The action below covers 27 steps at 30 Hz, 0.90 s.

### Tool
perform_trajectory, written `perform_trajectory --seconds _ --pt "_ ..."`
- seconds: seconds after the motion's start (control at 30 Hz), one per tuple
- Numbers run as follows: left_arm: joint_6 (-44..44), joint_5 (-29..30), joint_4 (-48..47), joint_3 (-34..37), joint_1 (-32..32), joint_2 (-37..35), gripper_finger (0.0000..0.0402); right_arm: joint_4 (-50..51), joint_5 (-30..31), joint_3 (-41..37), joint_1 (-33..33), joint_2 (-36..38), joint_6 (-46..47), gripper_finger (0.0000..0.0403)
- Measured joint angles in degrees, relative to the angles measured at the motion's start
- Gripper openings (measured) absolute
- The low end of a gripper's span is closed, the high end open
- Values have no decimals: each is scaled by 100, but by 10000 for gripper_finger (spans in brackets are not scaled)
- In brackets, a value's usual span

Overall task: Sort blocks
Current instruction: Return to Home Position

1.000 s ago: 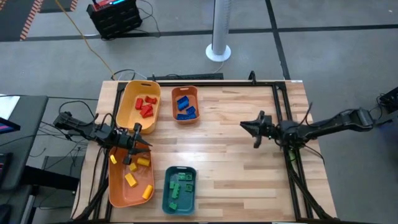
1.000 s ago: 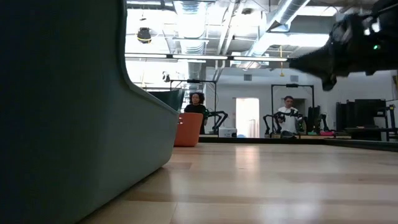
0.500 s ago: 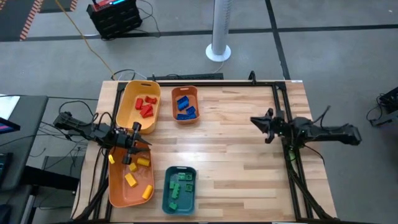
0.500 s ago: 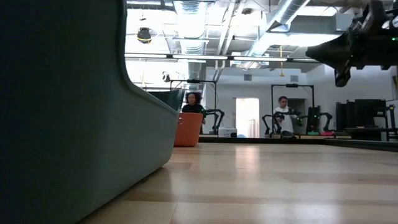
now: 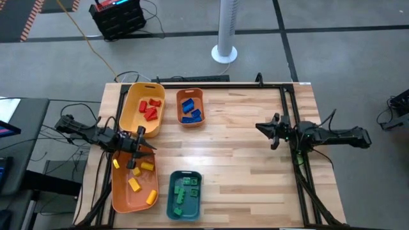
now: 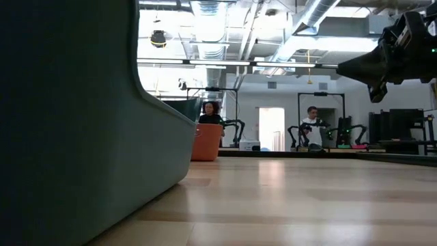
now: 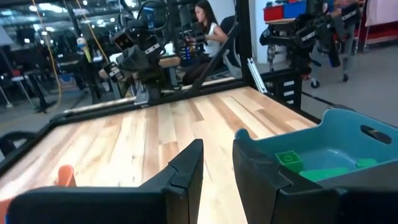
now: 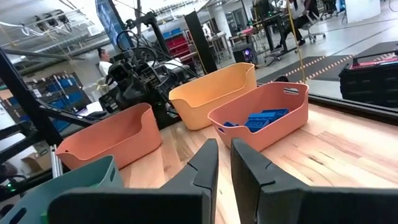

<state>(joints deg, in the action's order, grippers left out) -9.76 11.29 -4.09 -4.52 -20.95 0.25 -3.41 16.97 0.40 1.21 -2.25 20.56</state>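
The blocks lie sorted in four trays: red blocks (image 5: 151, 108) in the yellow tray (image 5: 133, 102), blue blocks (image 5: 190, 108) in the small orange tray (image 5: 179, 110), yellow blocks (image 5: 134, 184) in the large orange tray (image 5: 121, 198), green blocks (image 5: 185, 188) in the teal tray (image 5: 171, 203). My left gripper (image 5: 148, 144) hovers over the large orange tray's far end, slightly open and empty; it also shows in the left wrist view (image 7: 217, 155). My right gripper (image 5: 261, 128) hangs above the bare table right of centre, shut and empty.
Bare wooden table (image 5: 236, 166) lies between the trays and my right gripper. In the low view the teal tray's wall (image 6: 68, 137) fills the left. People stand at other workstations in the room beyond the table.
My right arm has folded back and its gripper has drawn a little toward the table's right edge, staying above the table. The blocks and trays lie as before.
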Motion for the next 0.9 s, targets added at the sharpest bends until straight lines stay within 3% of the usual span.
perform_trajectory --seconds 0.2,0.9 --pt "345 0 -135 -5 -2 0 81 18 0 0 0 2 0 54" --pt "356 4 -191 10 -2 0 81 37 0 2 0 1 0 54"
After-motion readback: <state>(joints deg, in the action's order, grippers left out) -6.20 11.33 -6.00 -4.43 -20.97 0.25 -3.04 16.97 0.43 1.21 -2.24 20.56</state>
